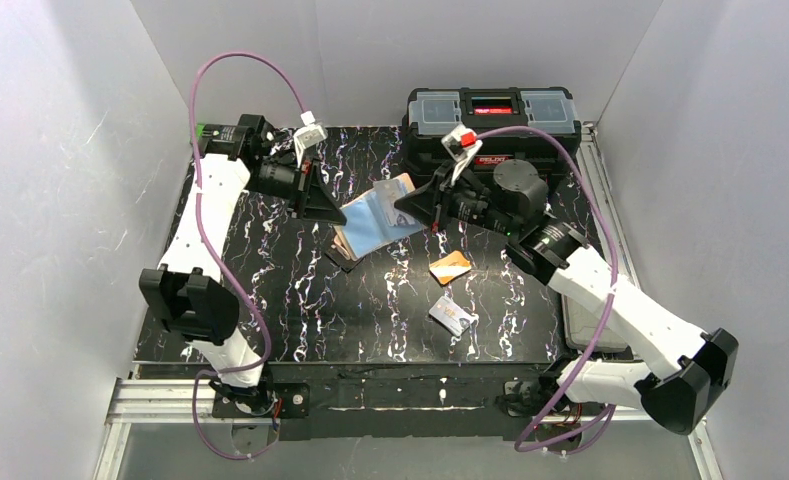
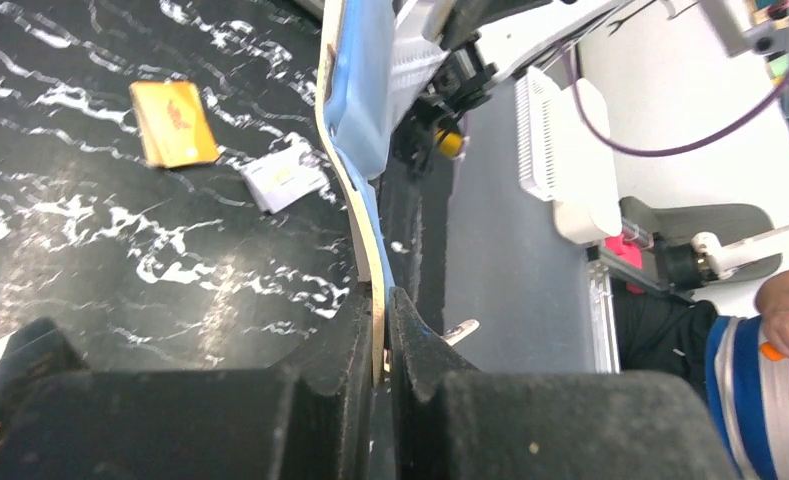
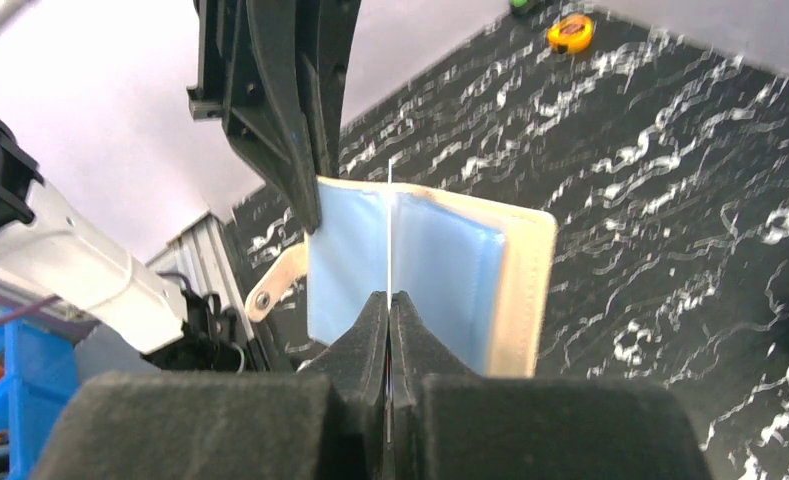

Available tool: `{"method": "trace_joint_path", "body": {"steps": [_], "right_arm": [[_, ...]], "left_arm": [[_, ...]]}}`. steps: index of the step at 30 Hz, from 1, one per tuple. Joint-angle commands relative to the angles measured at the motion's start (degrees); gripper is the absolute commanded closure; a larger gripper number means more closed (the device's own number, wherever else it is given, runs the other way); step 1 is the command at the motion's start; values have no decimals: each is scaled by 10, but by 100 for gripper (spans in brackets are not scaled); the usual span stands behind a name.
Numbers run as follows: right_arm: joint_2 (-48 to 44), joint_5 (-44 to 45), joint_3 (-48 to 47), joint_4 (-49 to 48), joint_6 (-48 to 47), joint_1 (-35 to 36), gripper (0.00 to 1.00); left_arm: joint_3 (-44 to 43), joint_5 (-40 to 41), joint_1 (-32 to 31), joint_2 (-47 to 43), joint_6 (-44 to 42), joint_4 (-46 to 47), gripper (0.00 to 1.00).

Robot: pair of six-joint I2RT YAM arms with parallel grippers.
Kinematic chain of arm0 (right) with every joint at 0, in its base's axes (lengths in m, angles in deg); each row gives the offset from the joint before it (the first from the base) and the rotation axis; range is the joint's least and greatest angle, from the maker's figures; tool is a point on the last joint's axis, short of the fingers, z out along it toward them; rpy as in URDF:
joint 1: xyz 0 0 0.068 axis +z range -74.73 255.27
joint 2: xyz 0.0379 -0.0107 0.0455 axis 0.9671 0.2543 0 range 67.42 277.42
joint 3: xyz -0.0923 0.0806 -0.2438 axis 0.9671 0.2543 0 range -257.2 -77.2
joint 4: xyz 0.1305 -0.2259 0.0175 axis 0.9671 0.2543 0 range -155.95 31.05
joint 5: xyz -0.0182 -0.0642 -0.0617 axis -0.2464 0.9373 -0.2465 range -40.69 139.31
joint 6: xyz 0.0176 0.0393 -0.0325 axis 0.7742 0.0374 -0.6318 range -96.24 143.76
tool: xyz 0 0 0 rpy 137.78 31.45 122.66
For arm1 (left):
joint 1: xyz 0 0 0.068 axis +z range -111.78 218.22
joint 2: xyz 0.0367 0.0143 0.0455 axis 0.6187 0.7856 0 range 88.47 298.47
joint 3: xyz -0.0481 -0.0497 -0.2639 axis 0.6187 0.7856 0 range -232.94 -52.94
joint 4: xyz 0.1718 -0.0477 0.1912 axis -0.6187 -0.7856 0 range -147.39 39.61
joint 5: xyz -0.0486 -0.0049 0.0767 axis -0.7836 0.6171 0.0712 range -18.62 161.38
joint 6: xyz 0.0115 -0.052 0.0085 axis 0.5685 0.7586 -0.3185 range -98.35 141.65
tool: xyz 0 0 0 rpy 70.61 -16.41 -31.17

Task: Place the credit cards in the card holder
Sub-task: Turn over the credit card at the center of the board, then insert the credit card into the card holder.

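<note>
Top cam: card holder (image 1: 375, 225) open at desk (image 1: 270, 300) centre-rear, left hand (image 1: 338, 212) clamped on its left edge, right hand (image 1: 402, 205) holding a 2nd silver-white card over its right; orange card (image 1: 450, 266) & silver-white card (image 1: 452, 316) flat on desk on its near side, closest to right arm. L wrist cam: tight pinch on cream cover edge, both desk cards up-left, close together. R wrist cam: tight pinch on thin card, edge-on in front of blue pockets; prob. calls for right hand to put it into a pocket.

orange card (image 1: 451, 266): 1 | silver-white card (image 1: 452, 316): 2 | card holder (image 1: 385, 216): 1 | toolbox (image 1: 545, 112): 1 | tape measure (image 3: 570, 32): 1
</note>
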Motion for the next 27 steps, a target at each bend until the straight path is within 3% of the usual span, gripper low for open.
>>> {"method": "trace_joint_path", "body": {"steps": [1,14,27], "right_arm": [[-31,34,-4,-68,8,6,99],[-23,20,7,-114,47,16,99],[-26,-5,26,-163,82,16,99]], "left_arm": [[-12,-91,-5,-52,57,-8,100],[112,-140,-6,-163,339,312,100],[131,-131,-7,-172,372,349,100]]}}
